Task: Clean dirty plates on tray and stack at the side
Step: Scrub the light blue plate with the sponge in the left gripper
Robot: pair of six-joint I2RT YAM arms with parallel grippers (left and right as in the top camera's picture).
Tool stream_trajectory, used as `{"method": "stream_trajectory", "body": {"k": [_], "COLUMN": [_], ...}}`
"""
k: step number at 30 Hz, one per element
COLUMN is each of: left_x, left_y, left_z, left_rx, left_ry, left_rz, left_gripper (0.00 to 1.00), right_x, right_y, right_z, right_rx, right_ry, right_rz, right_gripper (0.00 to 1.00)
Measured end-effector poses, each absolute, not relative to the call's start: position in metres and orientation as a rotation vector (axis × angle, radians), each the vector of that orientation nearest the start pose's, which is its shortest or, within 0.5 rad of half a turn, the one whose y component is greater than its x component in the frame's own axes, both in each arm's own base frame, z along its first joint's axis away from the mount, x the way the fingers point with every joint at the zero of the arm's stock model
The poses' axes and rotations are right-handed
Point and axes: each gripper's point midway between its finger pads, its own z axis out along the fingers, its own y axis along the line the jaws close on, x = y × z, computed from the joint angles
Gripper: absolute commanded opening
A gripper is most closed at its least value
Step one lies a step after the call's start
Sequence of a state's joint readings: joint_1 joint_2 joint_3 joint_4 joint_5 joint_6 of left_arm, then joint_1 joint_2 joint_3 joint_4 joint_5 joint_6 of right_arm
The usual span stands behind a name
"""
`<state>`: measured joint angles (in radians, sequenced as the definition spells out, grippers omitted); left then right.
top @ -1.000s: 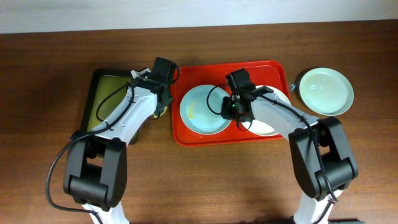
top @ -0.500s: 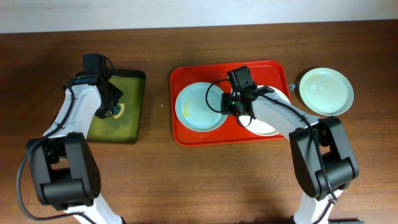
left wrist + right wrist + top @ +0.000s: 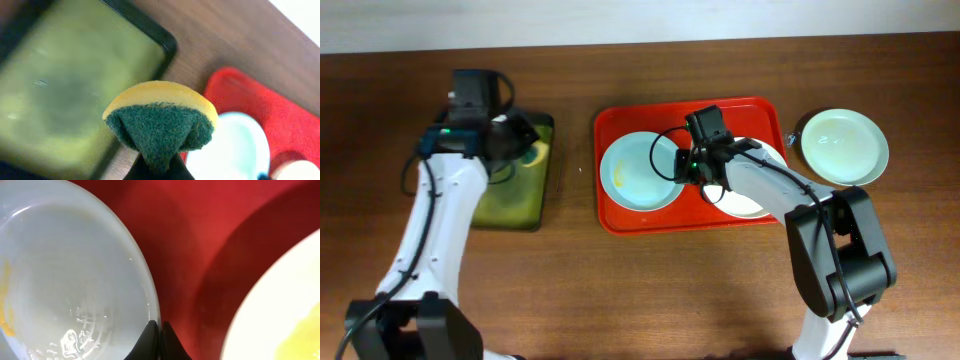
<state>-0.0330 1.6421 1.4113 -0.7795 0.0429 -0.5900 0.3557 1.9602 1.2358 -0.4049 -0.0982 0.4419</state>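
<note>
A pale blue-green plate (image 3: 641, 171) with a yellowish smear lies at the left of the red tray (image 3: 620, 218). My right gripper (image 3: 688, 172) is shut on its right rim; the wrist view shows the plate (image 3: 70, 275) pinched between the fingers (image 3: 159, 340). A cream-white plate (image 3: 753, 197) with a yellow smear lies on the tray's right, also in the right wrist view (image 3: 280, 305). Another blue-green plate (image 3: 844, 146) lies on the table right of the tray. My left gripper (image 3: 527, 140) is shut on a yellow and green sponge (image 3: 161, 120) above the dark tray's right edge.
A smaller dark tray (image 3: 510, 195) with a greenish inside lies left of the red tray, also in the left wrist view (image 3: 60, 95). Brown table (image 3: 640, 290) lies around. A small metal thing (image 3: 790, 138) sits between the red tray and the right plate.
My left arm swung from the red tray's left edge out to the dark tray, then back right above that tray's right edge. The right gripper holds the plate's rim, barely moved.
</note>
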Motion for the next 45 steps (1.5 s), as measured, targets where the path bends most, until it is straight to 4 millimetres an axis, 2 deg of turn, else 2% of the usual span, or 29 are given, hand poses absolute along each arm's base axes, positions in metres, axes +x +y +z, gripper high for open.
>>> {"method": "stream_trajectory", "body": {"k": [4,5,7,9,10,11,12,15,18,22,25,29,31,35,36,37,41,45], "left_x": [0.426,0.425,0.427,0.433,0.437,0.435,0.434,0.437,0.438,0.441,0.44,0.438,0.438,0.434,0.433,0.433,0.431,0.42], "left_y": [-0.127,-0.16,-0.189,-0.216,-0.229,-0.238,-0.241,-0.232,-0.221,-0.223,-0.223,-0.223,-0.223,-0.23,-0.233,-0.232,-0.228,-0.197], "left_z": [0.137,0.112,0.082,0.061,0.052,0.039,0.031,0.029,0.027,0.054,0.053,0.038,0.037,0.033,0.033,0.032,0.03,0.022], "left_rx": [-0.405,-0.328,-0.267,-0.206,-0.18,-0.157,-0.153,-0.16,-0.171,-0.166,-0.167,-0.172,-0.172,-0.156,-0.146,-0.146,-0.152,-0.194], "left_ry": [2.618,2.666,2.695,2.681,2.668,2.68,2.692,2.683,2.691,2.644,2.646,2.677,2.68,2.689,2.688,2.686,2.697,2.751], "left_rz": [-0.368,-0.384,-0.395,-0.421,-0.438,-0.442,-0.437,-0.373,-0.336,-0.379,-0.38,-0.37,-0.368,-0.37,-0.363,-0.354,-0.324,-0.119], "left_gripper": [0.0,0.0,0.0,0.0,0.03,0.31,0.4,0.35,0.34,0.34,0.28,0.31,0.24,0.24,0.17,0.0,0.0,0.0], "right_x": [0.415,0.415,0.415,0.414,0.414,0.414,0.414,0.414,0.414,0.414,0.414,0.414,0.414,0.414,0.414,0.414,0.414,0.414], "right_y": [0.179,0.179,0.179,0.18,0.18,0.18,0.18,0.179,0.179,0.179,0.179,0.179,0.179,0.179,0.179,0.179,0.179,0.179], "right_z": [0.021,0.021,0.021,0.021,0.021,0.021,0.021,0.021,0.021,0.021,0.021,0.021,0.021,0.021,0.021,0.021,0.021,0.02], "right_rx": [0.032,0.032,0.03,0.027,0.026,0.028,0.027,0.028,0.028,0.027,0.028,0.028,0.028,0.029,0.028,0.029,0.029,0.028], "right_ry": [2.739,2.74,2.74,2.742,2.741,2.741,2.743,2.743,2.743,2.743,2.743,2.743,2.743,2.743,2.743,2.743,2.744,2.745], "right_rz": [0.416,0.419,0.422,0.425,0.425,0.425,0.424,0.424,0.424,0.424,0.424,0.424,0.424,0.424,0.424,0.423,0.423,0.423], "right_gripper": [0.04,0.04,0.05,0.05,0.05,0.05,0.05,0.04,0.05,0.05,0.05,0.05,0.05,0.05,0.05,0.05,0.05,0.05]}}
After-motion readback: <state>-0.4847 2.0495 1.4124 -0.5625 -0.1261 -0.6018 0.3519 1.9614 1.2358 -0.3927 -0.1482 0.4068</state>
